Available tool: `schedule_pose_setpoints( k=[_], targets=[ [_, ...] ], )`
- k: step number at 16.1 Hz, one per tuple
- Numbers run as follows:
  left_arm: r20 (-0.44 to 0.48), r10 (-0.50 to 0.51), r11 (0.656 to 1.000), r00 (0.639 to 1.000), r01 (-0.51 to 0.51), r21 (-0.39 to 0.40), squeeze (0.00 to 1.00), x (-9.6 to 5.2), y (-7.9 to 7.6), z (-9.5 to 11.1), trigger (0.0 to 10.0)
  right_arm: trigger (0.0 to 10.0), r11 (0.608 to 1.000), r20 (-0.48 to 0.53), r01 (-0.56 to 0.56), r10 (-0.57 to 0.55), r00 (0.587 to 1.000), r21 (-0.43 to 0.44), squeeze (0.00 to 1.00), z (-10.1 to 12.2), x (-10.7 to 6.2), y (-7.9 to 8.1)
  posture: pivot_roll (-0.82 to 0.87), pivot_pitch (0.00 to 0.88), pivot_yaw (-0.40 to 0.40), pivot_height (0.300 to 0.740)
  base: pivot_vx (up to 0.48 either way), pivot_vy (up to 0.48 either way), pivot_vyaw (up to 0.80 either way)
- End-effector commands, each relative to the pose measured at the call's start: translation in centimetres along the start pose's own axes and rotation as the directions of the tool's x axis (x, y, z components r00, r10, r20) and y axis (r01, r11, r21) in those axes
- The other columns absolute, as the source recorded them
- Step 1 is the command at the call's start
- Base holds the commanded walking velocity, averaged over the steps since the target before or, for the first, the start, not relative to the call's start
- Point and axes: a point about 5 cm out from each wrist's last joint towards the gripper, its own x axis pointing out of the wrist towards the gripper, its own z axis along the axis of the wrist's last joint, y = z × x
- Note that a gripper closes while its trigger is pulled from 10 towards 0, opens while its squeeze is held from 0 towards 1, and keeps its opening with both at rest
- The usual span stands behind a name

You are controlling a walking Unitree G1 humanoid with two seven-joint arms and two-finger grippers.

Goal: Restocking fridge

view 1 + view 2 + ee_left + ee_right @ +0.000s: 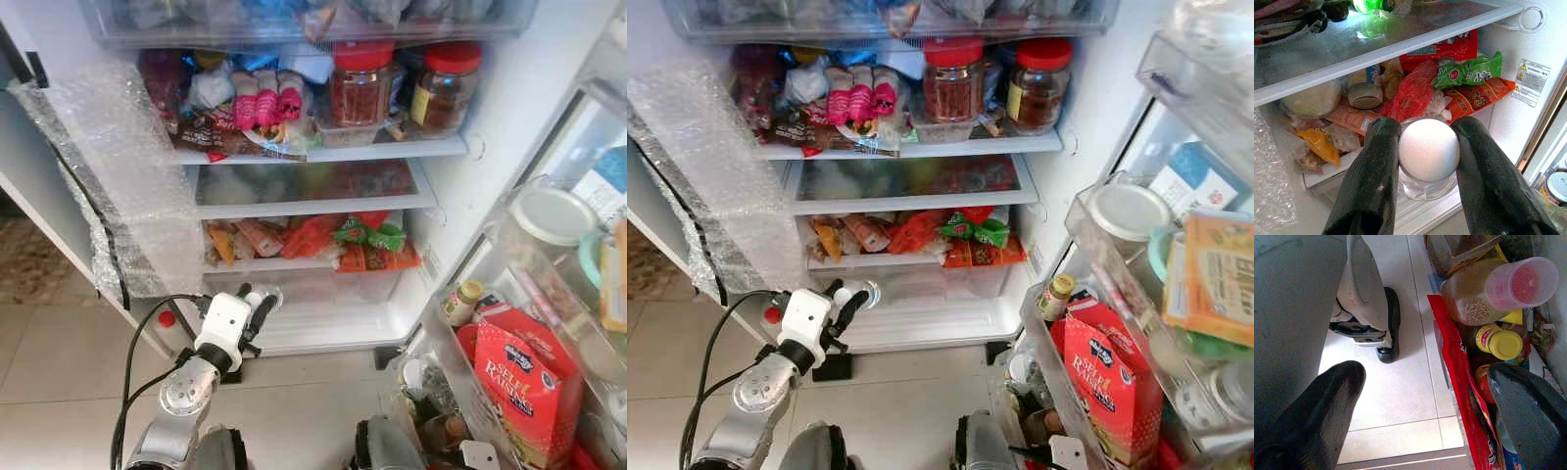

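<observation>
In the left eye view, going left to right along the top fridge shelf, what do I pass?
Dark purple bag → white bag → pink-topped packets → red-lidded jar of reddish food → red-lidded jar with yellow label.

A red box standing in the fridge door shelf is showing white lettering reading "SELF RAISING". Other labels and a warning sticker are staying too small to read.

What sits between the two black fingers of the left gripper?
A clear jar with a white lid, held between the left gripper's fingers in front of the fridge's lower shelf; the left wrist view shows it.
</observation>
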Motion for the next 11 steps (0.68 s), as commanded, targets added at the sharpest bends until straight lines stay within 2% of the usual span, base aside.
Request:
schedule_pose_setpoints(
  k=[1, 11],
  targets=[
    [0.019, -0.011, 1.000, 1.000, 0.011, 0.012, 0.00, 0.16, -0.16, 0.45, 10.0, 10.0, 1.000, -0.027, -0.019, 0.019, 0.999, 0.005, 0.00, -0.79, 0.06, 0.53, -0.18, 0.126, -0.015, 0.640, 0.000, 0.000, 0.00],
    [0.036, 0.017, 1.000, 0.999, -0.018, 0.025, 0.00, 0.17, 0.01, 0.65, 10.0, 10.0, 1.000, -0.026, -0.017, 0.017, 1.000, 0.005, 0.00, -0.74, 0.07, 0.52, -0.18, 0.125, -0.015, 0.640, 0.000, 0.000, 0.00]
  ],
)
